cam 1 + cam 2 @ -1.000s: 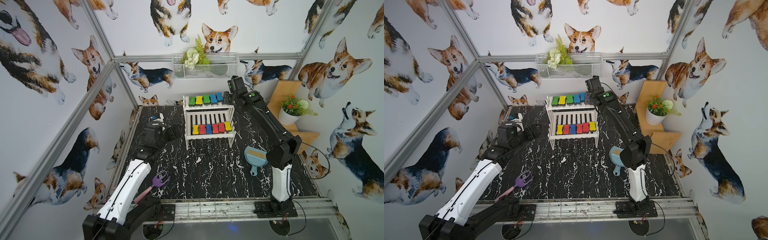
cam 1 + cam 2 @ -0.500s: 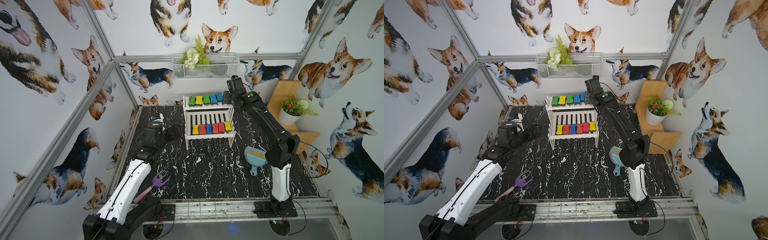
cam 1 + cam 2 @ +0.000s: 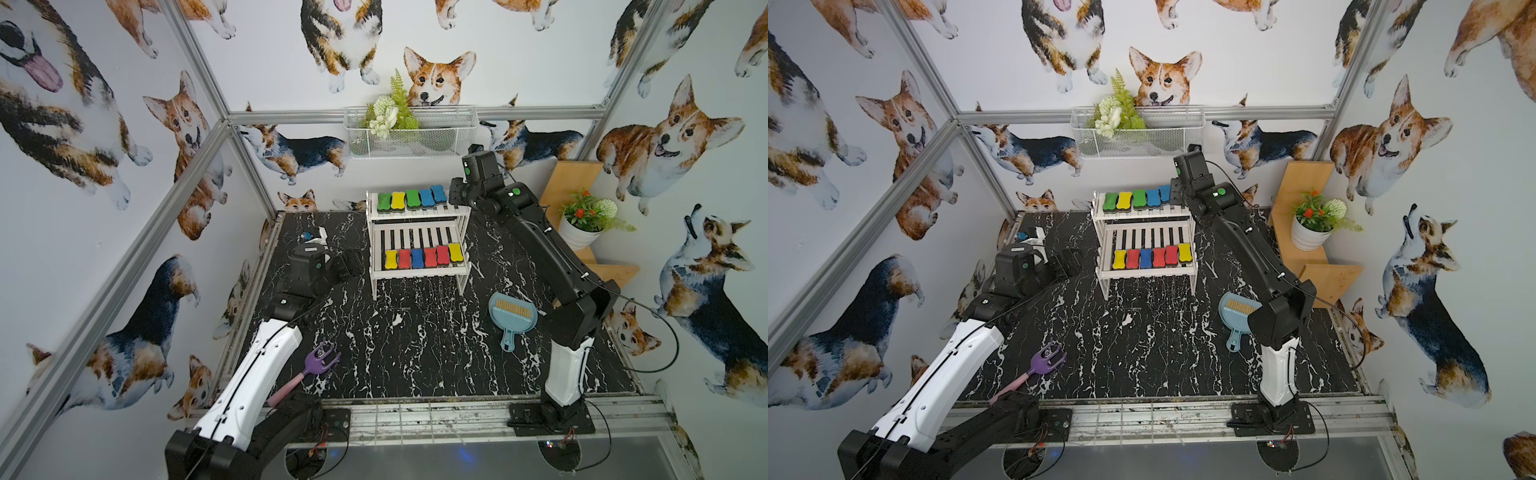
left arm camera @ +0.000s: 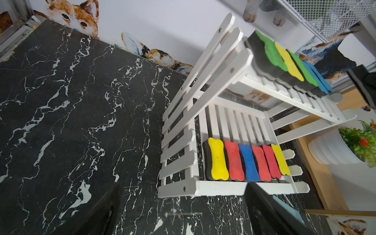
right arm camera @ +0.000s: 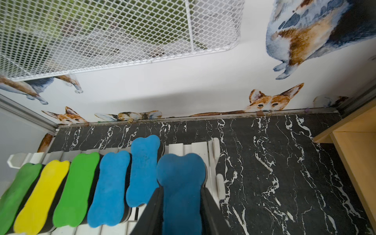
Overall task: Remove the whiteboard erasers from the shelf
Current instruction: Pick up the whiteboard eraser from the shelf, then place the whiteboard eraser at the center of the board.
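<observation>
Grab step: end blue eraser [image 5: 181,168] is lifted off the top tier of the shelf [image 5: 195,148], pinched by the right gripper [image 5: 182,190]; left gripper [image 4: 183,189] is spread wide. Carrying the eraser away from the shelf is needed next.

White slatted shelf [image 3: 419,272] on a black tabletop [image 3: 415,345] veined with white
Whiteboard erasers [image 3: 419,257] on the shelf have bright tops over black bases: upper tier green, yellow, green, blue, blue, then an end eraser [image 5: 181,183] of deeper blue lifted between black fingers [image 5: 151,211]; lower tier yellow, red, blue, red, red, yellow. Right of the shelf, a light-blue dustpan [image 3: 519,322] with tan bristles and a tan stand [image 3: 569,183]; left of it, a purple fork [image 3: 320,360] with a pink handle. Behind it, white walls [image 3: 540,75] printed with orange, black and white corgis
</observation>
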Action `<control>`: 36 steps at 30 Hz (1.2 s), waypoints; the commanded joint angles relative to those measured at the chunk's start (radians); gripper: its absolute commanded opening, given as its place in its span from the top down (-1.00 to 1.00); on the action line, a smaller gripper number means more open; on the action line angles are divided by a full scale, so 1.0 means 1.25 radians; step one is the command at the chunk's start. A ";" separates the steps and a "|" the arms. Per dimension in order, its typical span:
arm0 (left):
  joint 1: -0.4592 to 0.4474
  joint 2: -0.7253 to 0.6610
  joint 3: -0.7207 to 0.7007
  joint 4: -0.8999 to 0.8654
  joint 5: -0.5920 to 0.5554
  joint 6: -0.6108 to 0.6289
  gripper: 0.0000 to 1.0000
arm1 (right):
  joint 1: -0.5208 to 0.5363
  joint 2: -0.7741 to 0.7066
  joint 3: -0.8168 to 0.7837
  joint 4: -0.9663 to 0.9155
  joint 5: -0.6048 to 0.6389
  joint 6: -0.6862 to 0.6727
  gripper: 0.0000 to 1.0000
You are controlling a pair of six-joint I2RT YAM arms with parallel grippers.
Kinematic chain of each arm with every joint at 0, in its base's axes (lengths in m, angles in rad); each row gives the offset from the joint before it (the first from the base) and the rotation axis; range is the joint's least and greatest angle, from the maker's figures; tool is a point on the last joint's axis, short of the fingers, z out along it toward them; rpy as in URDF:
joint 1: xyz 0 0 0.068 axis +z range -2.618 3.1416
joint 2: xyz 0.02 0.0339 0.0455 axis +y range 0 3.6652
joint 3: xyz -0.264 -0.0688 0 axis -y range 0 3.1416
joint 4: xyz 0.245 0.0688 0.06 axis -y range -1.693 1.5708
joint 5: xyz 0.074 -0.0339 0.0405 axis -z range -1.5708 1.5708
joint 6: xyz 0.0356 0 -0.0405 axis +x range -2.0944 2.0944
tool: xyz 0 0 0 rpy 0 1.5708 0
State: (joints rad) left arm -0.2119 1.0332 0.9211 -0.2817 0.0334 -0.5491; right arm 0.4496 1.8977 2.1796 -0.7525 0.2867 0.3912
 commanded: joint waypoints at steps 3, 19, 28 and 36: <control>0.000 0.001 0.010 0.007 0.004 -0.001 -0.99 | 0.014 -0.104 -0.142 0.072 -0.039 0.022 0.38; 0.000 0.008 0.010 0.012 0.011 -0.004 -0.99 | 0.145 -0.664 -0.896 0.251 -0.101 0.206 0.38; 0.000 0.011 0.007 0.011 0.002 -0.005 -0.99 | 0.269 -0.749 -1.239 0.384 -0.049 0.309 0.38; 0.000 0.017 0.014 0.002 0.000 -0.009 -0.99 | 0.290 -0.649 -1.391 0.648 0.044 0.367 0.37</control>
State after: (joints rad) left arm -0.2119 1.0496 0.9283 -0.2817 0.0338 -0.5556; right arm 0.8116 1.0573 0.4553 -0.1390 0.2653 0.8116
